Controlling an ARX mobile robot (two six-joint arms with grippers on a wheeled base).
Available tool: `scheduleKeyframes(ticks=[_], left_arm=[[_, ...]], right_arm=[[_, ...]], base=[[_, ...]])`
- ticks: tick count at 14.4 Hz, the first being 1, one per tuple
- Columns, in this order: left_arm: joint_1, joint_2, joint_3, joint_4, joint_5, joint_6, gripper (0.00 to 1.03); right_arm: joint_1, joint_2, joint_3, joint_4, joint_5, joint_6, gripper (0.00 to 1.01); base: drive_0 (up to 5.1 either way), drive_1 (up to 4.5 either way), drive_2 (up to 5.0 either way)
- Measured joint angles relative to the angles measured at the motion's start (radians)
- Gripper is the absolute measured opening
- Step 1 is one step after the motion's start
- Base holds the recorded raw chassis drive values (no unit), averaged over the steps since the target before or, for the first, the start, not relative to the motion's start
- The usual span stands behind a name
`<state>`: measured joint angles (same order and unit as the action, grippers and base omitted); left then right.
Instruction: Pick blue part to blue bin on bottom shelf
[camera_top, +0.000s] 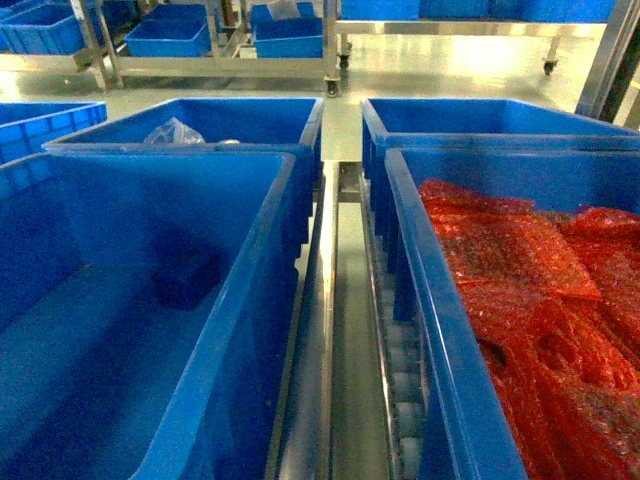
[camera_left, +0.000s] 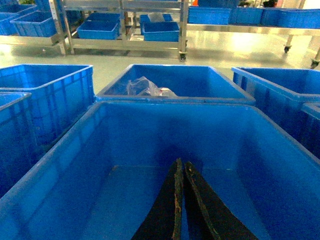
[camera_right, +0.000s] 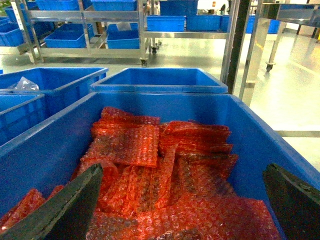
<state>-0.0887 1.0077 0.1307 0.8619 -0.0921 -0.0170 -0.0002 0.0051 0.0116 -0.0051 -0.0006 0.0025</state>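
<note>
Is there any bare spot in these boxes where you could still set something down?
Yes: the blue bin has a wide bare floor around the blue part, on its near and left sides. The neighbouring tote is crowded with red bubble-wrap packets wall to wall. The steel rail strip between them is narrow.

Blue part inside the left bin, packet-filled bin to its right.

bright overhd light | floor glare | soft blur | shadowed bin interiors
</note>
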Motion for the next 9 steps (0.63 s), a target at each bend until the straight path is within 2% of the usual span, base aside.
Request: scheduleKeyframes(ticks=[1, 2, 3, 4, 5, 9], left_arm=[[0.003, -0.02, -0.01, -0.01, 0.006, 0.0, 0.02], [0.028, -0.069, -0.029, -0.04, 0.04, 0.0, 0.02], [0.082, -0.075, -0.068, 0.032, 0.084, 0.001, 0.02], [0.095, -0.102, -0.089, -0.023, 0.077, 0.0, 0.02], [0.087, -0.164, -0.111, -0.081, 0.093, 0.0, 0.02], [0.087, -0.38, -0.119, -0.255, 0.092, 0.001, 0.02]], right_arm=[[0.0, 0.0, 0.0, 0.0, 0.0, 0.0, 0.98], [0.0, 0.0, 0.0, 0.0, 0.0, 0.0, 0.98], [0.0, 0.0, 0.0, 0.0, 0.0, 0.0, 0.98], [0.0, 0.0, 0.0, 0.0, 0.0, 0.0, 0.98], [0.0, 0.0, 0.0, 0.0, 0.0, 0.0, 0.98], [0.0, 0.0, 0.0, 0.0, 0.0, 0.0, 0.98]], base=[[0.0, 0.0, 0.0], [0.0, 0.0, 0.0], [0.0, 0.0, 0.0], [0.0, 0.0, 0.0], [0.0, 0.0, 0.0], [0.0, 0.0, 0.0]])
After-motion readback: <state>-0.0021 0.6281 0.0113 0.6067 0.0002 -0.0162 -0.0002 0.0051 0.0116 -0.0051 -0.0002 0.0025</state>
